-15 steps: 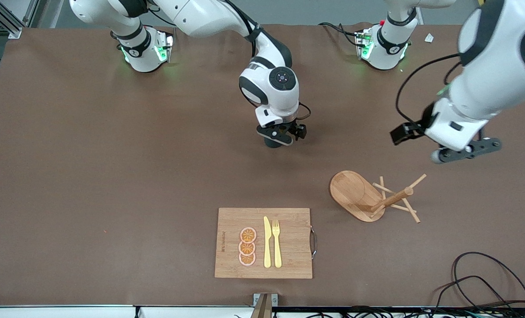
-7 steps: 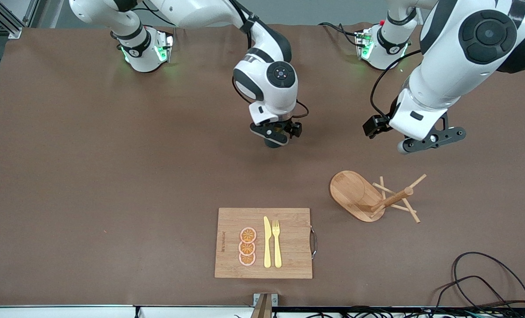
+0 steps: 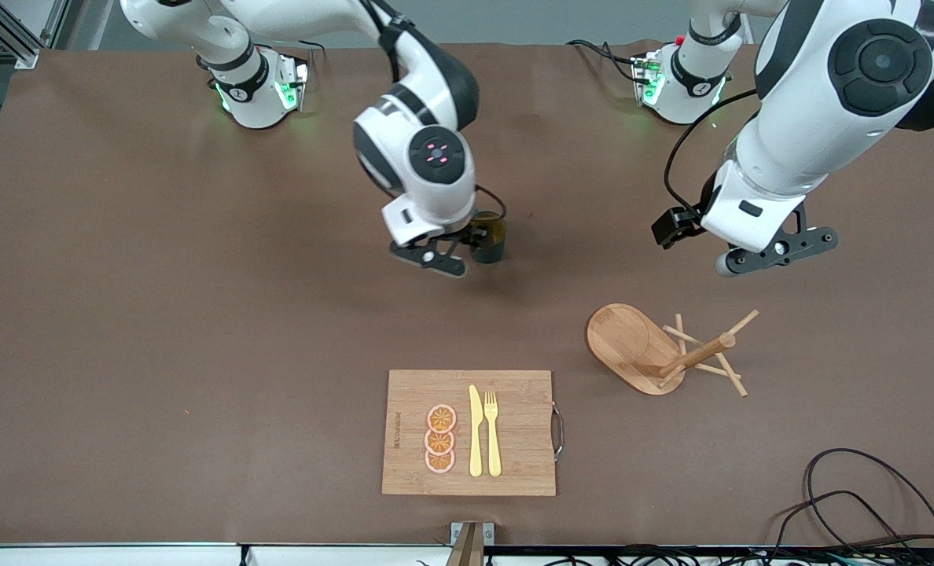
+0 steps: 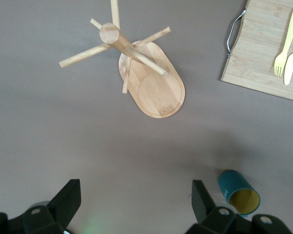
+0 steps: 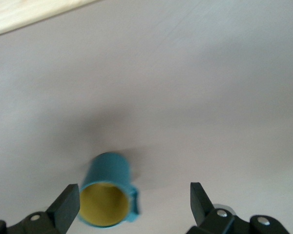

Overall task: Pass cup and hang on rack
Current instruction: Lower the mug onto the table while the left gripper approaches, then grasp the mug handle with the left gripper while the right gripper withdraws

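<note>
The front view shows the cup (image 3: 489, 238) only as a dark cylinder with a yellowish inside, standing on the brown table (image 3: 160, 314), half hidden by the right gripper (image 3: 443, 259); the right wrist view adds its teal wall and handle (image 5: 133, 202) — it sits between the widely spread fingers (image 5: 66, 207), apparently untouched, though that view is blurred. The left wrist view shows the cup (image 4: 239, 191) just beside one finger of the open left gripper (image 4: 136, 207), and the rack (image 4: 146, 73) from above: an oval bamboo base, round post, thin dowel pegs. Half a second ago the right gripper covered the cup; it has since shifted toward the right arm's end, baring the cup at its 2 o'clock. The left gripper (image 3: 777, 255) has barely moved — it hovers over bare table at the rack's (image 3: 660, 350) 1 o'clock. The cutting board (image 3: 471, 432) lies at the rack's 8 o'clock.
</note>
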Available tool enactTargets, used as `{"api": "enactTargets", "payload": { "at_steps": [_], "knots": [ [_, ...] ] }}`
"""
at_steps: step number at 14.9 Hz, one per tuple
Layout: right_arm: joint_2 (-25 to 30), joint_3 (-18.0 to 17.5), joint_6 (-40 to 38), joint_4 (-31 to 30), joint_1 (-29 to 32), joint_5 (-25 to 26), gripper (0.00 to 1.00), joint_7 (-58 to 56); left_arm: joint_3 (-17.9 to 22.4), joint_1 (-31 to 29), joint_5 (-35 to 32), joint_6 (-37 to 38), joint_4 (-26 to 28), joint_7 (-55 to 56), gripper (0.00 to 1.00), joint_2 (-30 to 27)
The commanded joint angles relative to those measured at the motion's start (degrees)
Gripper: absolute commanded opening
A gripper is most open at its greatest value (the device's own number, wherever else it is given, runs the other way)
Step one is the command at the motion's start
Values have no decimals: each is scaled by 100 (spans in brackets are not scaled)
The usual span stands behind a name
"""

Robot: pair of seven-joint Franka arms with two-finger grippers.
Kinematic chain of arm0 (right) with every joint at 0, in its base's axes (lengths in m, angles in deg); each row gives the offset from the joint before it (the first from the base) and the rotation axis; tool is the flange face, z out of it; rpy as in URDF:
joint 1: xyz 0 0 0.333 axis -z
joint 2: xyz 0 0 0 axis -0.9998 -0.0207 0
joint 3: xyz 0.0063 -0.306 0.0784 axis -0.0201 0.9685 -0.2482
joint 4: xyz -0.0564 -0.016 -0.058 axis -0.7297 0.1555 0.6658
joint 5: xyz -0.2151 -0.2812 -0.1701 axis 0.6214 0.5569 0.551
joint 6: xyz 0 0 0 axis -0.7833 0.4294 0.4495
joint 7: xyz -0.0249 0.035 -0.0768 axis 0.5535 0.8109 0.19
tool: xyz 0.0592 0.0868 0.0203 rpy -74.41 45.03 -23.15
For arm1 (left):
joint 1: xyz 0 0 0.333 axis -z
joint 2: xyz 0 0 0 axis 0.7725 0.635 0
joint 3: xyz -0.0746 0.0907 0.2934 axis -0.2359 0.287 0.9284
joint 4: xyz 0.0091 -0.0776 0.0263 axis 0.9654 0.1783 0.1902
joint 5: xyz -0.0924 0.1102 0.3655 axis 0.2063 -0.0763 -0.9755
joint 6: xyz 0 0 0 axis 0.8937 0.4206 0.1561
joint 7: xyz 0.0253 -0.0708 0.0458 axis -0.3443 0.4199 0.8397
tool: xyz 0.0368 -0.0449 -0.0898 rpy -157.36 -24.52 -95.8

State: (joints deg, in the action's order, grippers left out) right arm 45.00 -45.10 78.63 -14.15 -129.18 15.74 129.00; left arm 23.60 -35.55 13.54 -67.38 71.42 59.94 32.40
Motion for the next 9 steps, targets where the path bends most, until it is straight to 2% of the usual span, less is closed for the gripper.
{"api": "enactTargets", "payload": {
  "at_steps": [1,5,7,9],
  "knots": [
    [855,-69,-38,-959,476,-77,100,-808,-28,70,-117,75,-53,315,100,-31],
    [1523,-60,-38,-1785,1021,-33,100,-1661,-19,631,-178,-30,-61,1227,100,-13],
    [1849,-60,-55,-2120,1372,-24,100,-2145,-36,1079,-554,-57,-61,1702,100,31],
    [2034,-52,-230,-2183,1671,-15,100,-2470,-63,1624,-898,-127,-53,2334,100,136]
  ]
}}
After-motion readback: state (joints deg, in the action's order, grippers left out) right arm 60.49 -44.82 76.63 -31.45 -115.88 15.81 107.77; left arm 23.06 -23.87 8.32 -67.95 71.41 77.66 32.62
